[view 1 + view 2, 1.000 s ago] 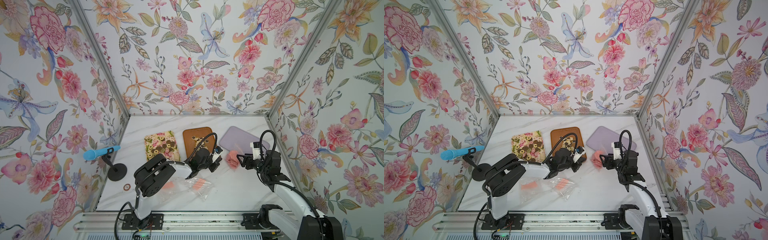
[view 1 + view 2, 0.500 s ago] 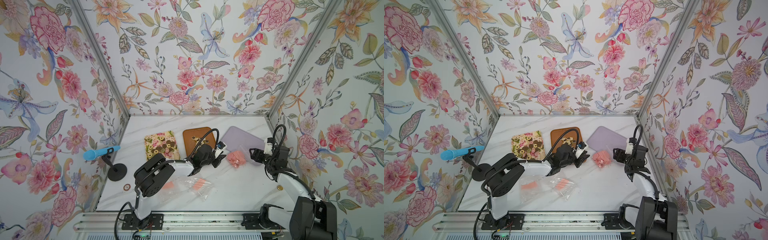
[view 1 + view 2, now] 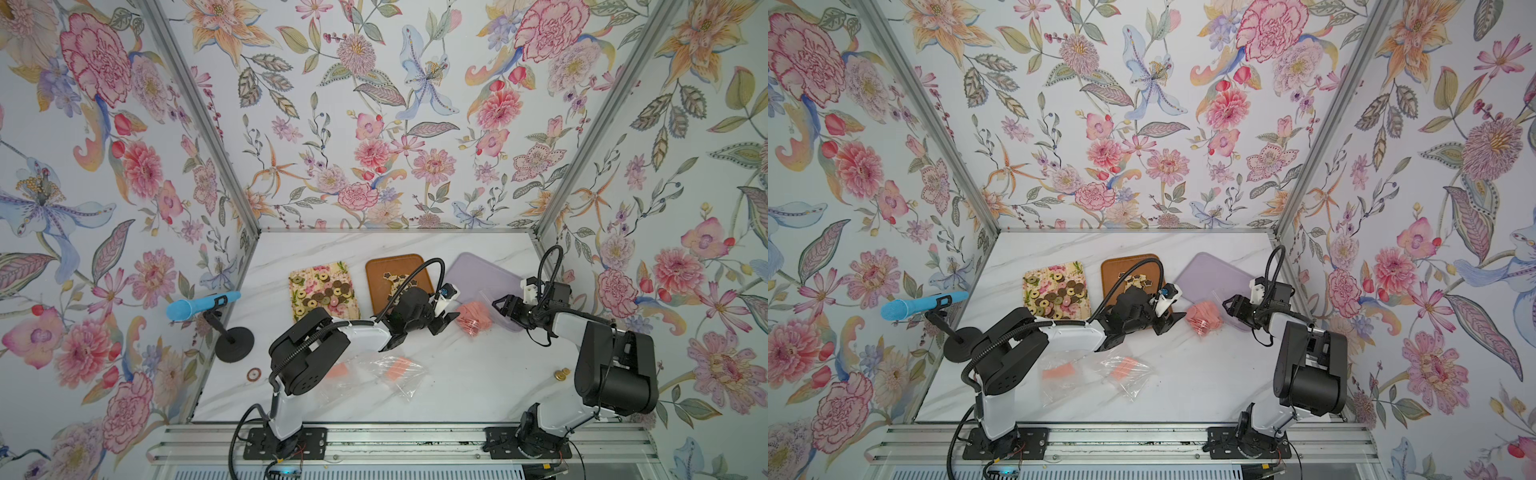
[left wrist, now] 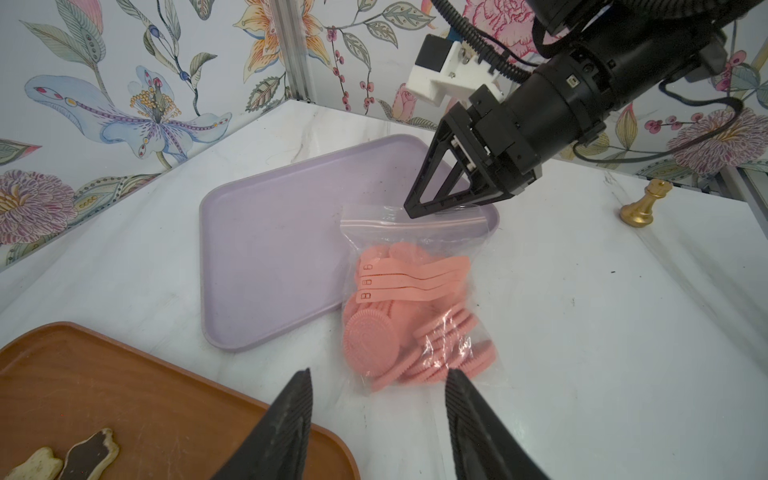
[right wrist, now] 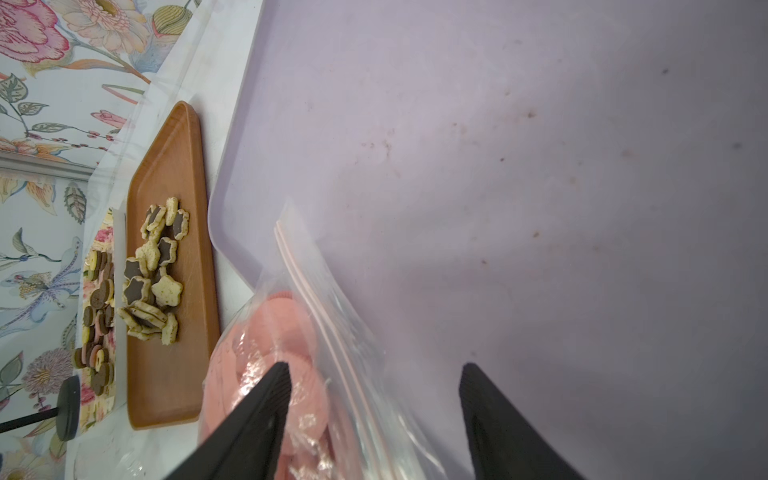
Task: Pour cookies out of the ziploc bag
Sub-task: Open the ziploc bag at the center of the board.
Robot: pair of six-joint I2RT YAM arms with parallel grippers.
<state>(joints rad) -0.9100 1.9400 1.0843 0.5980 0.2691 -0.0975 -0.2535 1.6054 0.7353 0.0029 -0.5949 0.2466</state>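
Observation:
A clear ziploc bag (image 4: 415, 316) full of pink cookies (image 4: 370, 345) lies flat, its zip end resting over the edge of a lilac tray (image 4: 270, 249). Both top views show the bag (image 3: 473, 318) (image 3: 1202, 320) between the two grippers. My left gripper (image 4: 379, 374) (image 3: 449, 322) is open just short of the bag's bottom end and holds nothing. My right gripper (image 5: 375, 368) (image 3: 500, 308) is open low over the zip end (image 5: 316, 299), one finger above the cookies, the other above the tray (image 5: 498, 166).
A brown tray (image 3: 386, 270) holds star cookies (image 5: 156, 266). A floral tray (image 3: 322, 291) carries round cookies. Empty clear bags (image 3: 374, 374) lie at the front. A blue microphone on a stand (image 3: 199, 305) is at the left, a gold pawn (image 4: 642, 205) at the right.
My left gripper has opened. The right arm has drawn back to the right, its gripper at the bag's zip end.

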